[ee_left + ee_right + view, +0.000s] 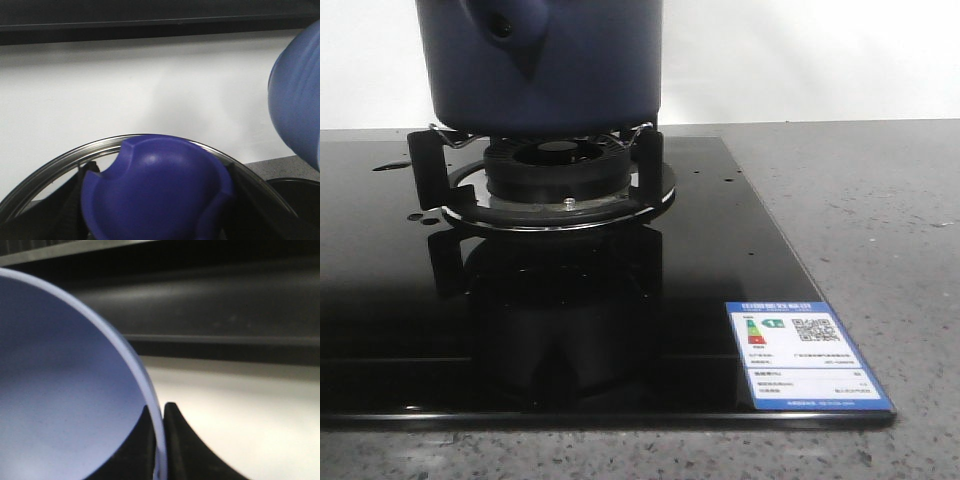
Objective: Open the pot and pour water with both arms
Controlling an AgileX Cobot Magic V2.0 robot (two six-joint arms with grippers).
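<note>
The dark navy pot [570, 70] stands on the burner stand at the top of the front view, its stub with a round hole [505, 25] facing the camera; its top is cut off. Neither gripper shows there. In the left wrist view my left gripper [155, 212] is shut on the blue knob [155, 180] of a metal-rimmed lid [60, 162], held before a white wall. In the right wrist view my right gripper [160, 440] is shut on the pale rim of a light-blue bowl [60, 390], one finger [182, 450] outside and one inside. That bowl also shows in the left wrist view [300, 100].
A black glass cooktop [420, 320] carries the gas burner [560, 180] with black pot supports [425, 155]. A blue-and-white energy label [805, 355] sits at its front right corner. Grey speckled counter [880, 220] lies to the right, with a white wall behind.
</note>
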